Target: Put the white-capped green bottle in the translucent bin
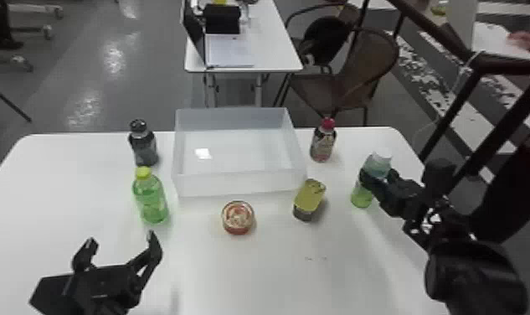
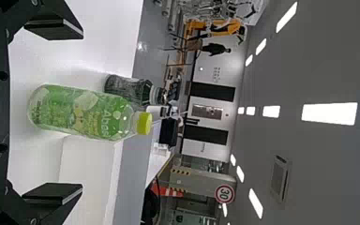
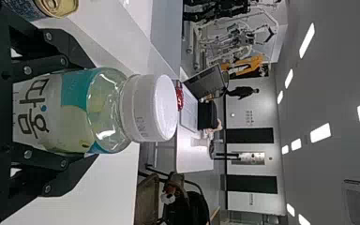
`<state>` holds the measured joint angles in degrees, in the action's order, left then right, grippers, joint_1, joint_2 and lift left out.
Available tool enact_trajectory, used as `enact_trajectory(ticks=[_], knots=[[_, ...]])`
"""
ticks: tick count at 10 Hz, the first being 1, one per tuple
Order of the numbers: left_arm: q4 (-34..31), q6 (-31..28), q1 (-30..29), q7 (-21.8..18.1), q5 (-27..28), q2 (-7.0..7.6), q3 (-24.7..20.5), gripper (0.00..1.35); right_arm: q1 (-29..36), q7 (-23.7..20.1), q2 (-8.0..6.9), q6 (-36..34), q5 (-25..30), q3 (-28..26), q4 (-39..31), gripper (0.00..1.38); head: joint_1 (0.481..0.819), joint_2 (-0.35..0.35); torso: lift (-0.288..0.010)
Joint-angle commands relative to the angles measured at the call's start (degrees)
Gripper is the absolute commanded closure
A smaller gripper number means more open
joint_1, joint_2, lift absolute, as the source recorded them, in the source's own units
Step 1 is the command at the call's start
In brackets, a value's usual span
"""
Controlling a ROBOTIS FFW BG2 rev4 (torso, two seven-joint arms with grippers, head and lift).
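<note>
Holding the bottle [image 3: 96, 110] in the right tool [image 1: 379, 174] near the table's [image 1: 351, 268] right edge. Probably slick, fairly heavy, slightly squeezable; best gripped around the middle, below the cap [image 3: 154, 108].

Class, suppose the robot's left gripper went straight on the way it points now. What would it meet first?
Probably the yellow-capped green bottle: in the left wrist view it stands ahead, lined up with the gap of the open left gripper. The distance between them is hard to judge.
</note>
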<state>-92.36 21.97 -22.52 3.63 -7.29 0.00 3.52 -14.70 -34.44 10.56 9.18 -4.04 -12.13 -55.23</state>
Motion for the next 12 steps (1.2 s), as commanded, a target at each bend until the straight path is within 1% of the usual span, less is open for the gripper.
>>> enact_trajectory(ticks=[1, 2, 3, 4, 5, 6, 7, 8, 9, 10, 11, 12], knots=[[0.1, -0.1, 0.0, 0.0, 0.1, -0.15, 0.0, 0.15, 0.8, 0.0, -0.10, 0.0, -0.6, 0.0, -1.5, 0.90, 0.695, -0.101, -0.077], [0.1, -0.1, 0.0, 0.1, 0.1, -0.15, 0.0, 0.15, 1.9, 0.1, -0.18, -0.4, -2.4, 0.0, -3.5, 0.90, 0.695, -0.101, -0.077], [0.1, -0.2, 0.1, 0.1, 0.1, -0.15, -0.1, 0.15, 3.3, 0.2, -0.01, -2.0, -3.0, -0.3, -7.1, 0.90, 0.695, -0.100, -0.077], [0.1, -0.3, 0.1, 0.0, 0.1, -0.15, -0.1, 0.15, 4.8, 0.2, 0.52, -4.3, -4.2, -0.3, -11.5, 0.90, 0.695, -0.101, -0.077], [0.1, -0.3, 0.1, 0.0, 0.1, -0.15, -0.1, 0.15, 6.1, 0.5, 0.43, -6.1, -5.7, -0.3, -16.8, 0.90, 0.695, -0.104, -0.077], [0.1, -0.4, 0.2, 0.0, 0.1, -0.15, -0.1, 0.15, 6.2, 0.8, -0.27, -6.3, -7.2, -0.2, -20.0, 0.90, 0.695, -0.104, -0.077], [0.1, -0.7, 0.5, 0.1, 0.2, -0.15, 0.2, 0.15, 5.3, 0.9, -1.68, -5.3, -9.6, 0.0, -20.6, 0.90, 0.695, -0.101, -0.077], [0.1, -1.0, 0.8, 0.0, 0.2, -0.15, 0.3, 0.15, 4.3, 1.0, -3.35, -3.6, -12.0, 0.9, -19.9, 0.90, 0.695, -0.091, -0.077], [0.1, -1.1, 0.8, 0.0, 0.2, -0.15, 0.4, 0.15, 2.3, 1.3, -4.49, -2.5, -12.2, 2.7, -17.9, 0.90, 0.695, -0.079, -0.077], [0.1, -1.1, 0.7, 0.1, 0.1, -0.15, 0.5, 0.15, -1.4, 1.3, -4.93, -0.4, -12.2, 6.2, -13.0, 0.90, 0.695, -0.070, -0.077], [0.1, -1.3, 1.0, 0.0, 0.0, -0.09, 0.8, 0.15, -5.8, 1.3, -4.93, 1.8, -12.0, 9.5, -7.8, 0.90, 0.695, -0.041, -0.077], [0.1, -1.4, 1.2, 0.0, -0.1, 0.00, 1.1, 0.15, -8.9, 1.3, -5.02, 3.6, -12.0, 11.8, -3.9, 0.90, 0.695, -0.012, -0.077]])
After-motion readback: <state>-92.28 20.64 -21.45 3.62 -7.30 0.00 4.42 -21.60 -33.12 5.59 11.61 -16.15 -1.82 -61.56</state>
